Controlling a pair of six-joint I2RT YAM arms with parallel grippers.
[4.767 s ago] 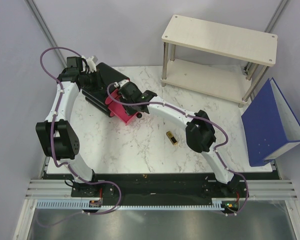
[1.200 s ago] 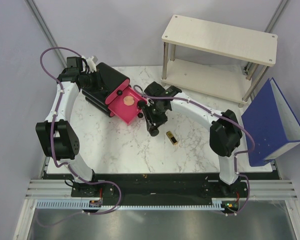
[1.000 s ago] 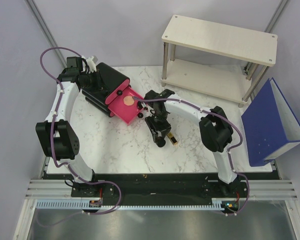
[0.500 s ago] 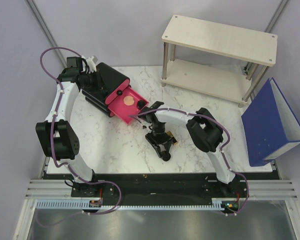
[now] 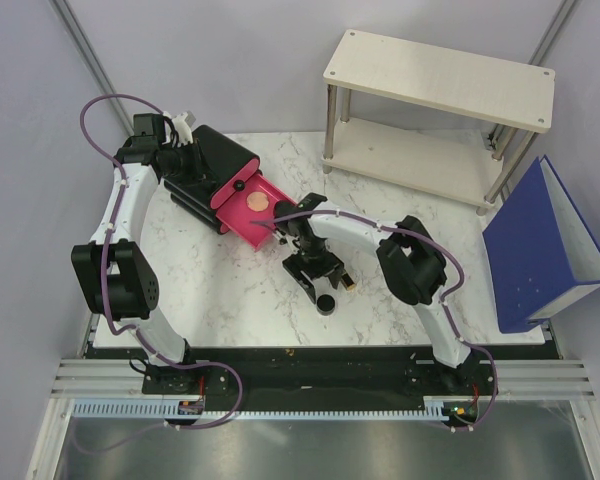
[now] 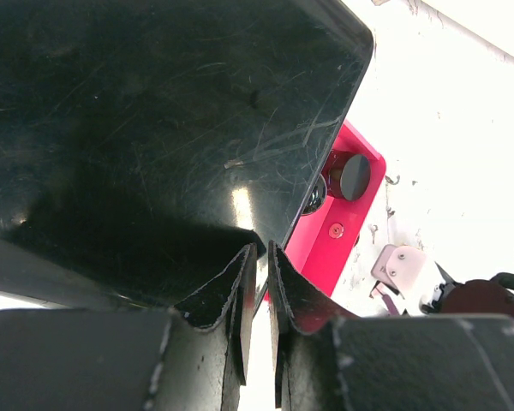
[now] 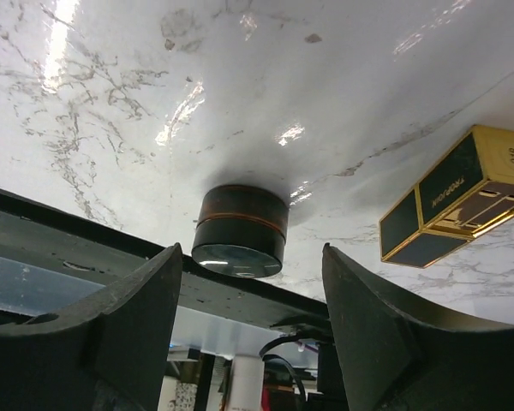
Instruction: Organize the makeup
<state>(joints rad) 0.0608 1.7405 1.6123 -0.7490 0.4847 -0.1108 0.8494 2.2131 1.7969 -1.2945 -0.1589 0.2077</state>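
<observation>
A round black compact (image 5: 325,303) stands on the marble table; in the right wrist view it (image 7: 240,231) sits between my fingers, just past their tips. My right gripper (image 5: 321,290) (image 7: 250,257) is open around it without touching. A gold-and-black lipstick (image 5: 348,281) (image 7: 450,201) lies just to its right. A peach compact (image 5: 257,200) lies in the open pink drawer (image 5: 242,222) (image 6: 334,231) of the black box (image 5: 215,160) (image 6: 154,111). My left gripper (image 5: 185,142) (image 6: 259,248) is shut above the box. Tubes are out of view.
A wooden two-tier shelf (image 5: 440,110) stands at the back right. A blue binder (image 5: 540,245) leans at the right table edge. The black front rail (image 5: 310,365) runs close in front of the compact. My right arm arches over the table's middle.
My right gripper has swung from the pink drawer toward the table's front, beside the lipstick. The black compact came with it and now stands free on the table. The left arm has not moved.
</observation>
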